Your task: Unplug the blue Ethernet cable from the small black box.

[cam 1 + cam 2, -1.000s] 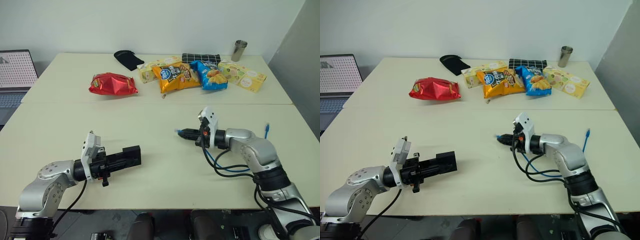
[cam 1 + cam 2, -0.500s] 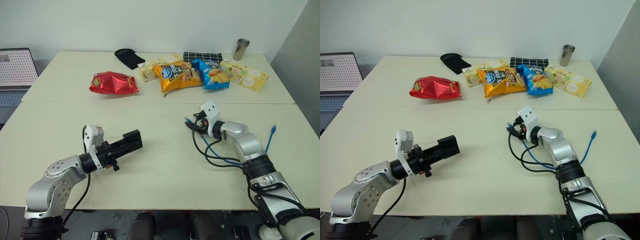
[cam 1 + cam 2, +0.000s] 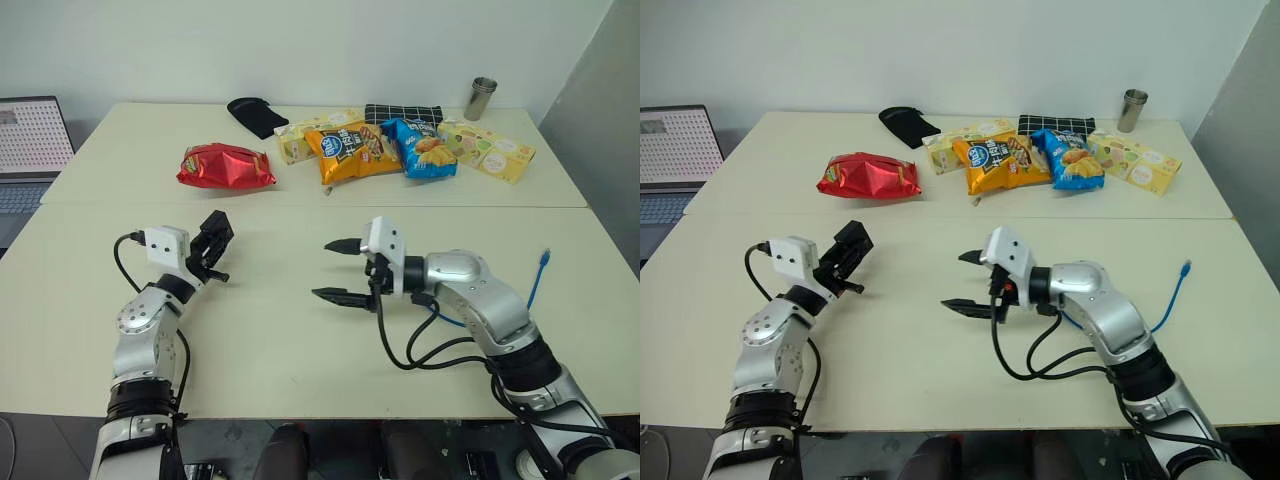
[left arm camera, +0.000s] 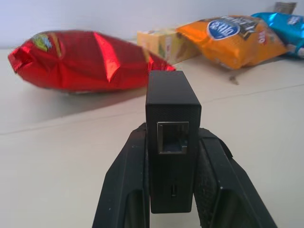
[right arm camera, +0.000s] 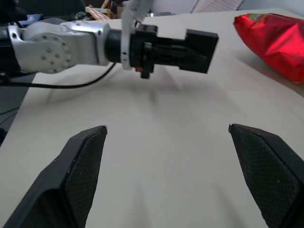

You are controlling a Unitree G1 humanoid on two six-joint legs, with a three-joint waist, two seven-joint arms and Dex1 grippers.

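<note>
The left gripper (image 4: 172, 190) is clamping the small black box (image 4: 171, 137) between its two fingers (image 4: 124, 190), holding it up off the table (image 3: 300, 350) with the open socket facing the wrist camera; nothing is sitting in that socket. The right gripper (image 3: 337, 270) is hovering over the middle of the table with its fingers spread wide and nothing between them, pointing toward the left arm and the box.

The blue Ethernet cable (image 3: 540, 278) is lying on the table out by the right arm, one plug resting near the table's right edge and part of its length running under the right forearm, well apart from the box.

Judging by the empty socket and the loose cable, the unplugging itself is looking done, and what is in hand is the release. The next move probably calls for setting the box down gently and opening the left fingers, while the right arm is drawing clear without snagging the cable beneath it.

Farther back, a red snack bag (image 3: 226, 167), an orange bag (image 3: 352, 152) and a blue bag (image 3: 420, 148) are lying in a row.
</note>
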